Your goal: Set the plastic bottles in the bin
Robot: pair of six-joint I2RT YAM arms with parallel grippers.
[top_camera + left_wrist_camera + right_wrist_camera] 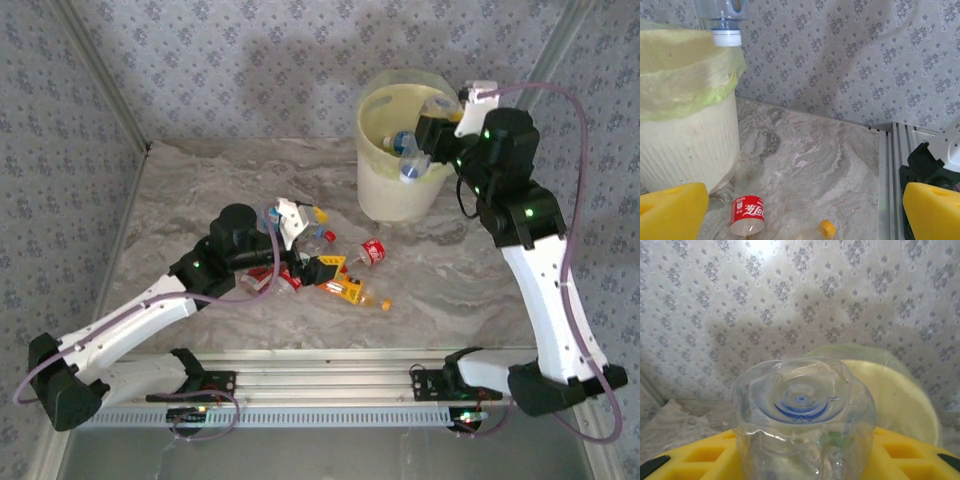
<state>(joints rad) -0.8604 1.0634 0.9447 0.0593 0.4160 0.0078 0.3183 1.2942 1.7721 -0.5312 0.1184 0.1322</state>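
Observation:
My right gripper (422,150) is shut on a clear plastic bottle (408,162) and holds it cap down over the rim of the bin (385,195). In the right wrist view the bottle's base (802,407) sits between my yellow fingers (695,460), with the bin (900,395) behind. My left gripper (335,278) stands open high over the table above loose bottles (275,278). Below its wide yellow fingers (670,210) lie a red-labelled bottle (747,210) and an orange-capped bottle (826,229). The held bottle (722,15) hangs above the bagged bin (685,130).
Several more bottles lie in a pile on the marble table (470,270), among them a red-labelled one (372,250) and an orange-capped one (372,298). Patterned walls close the back and sides. A metal rail (330,385) runs along the near edge.

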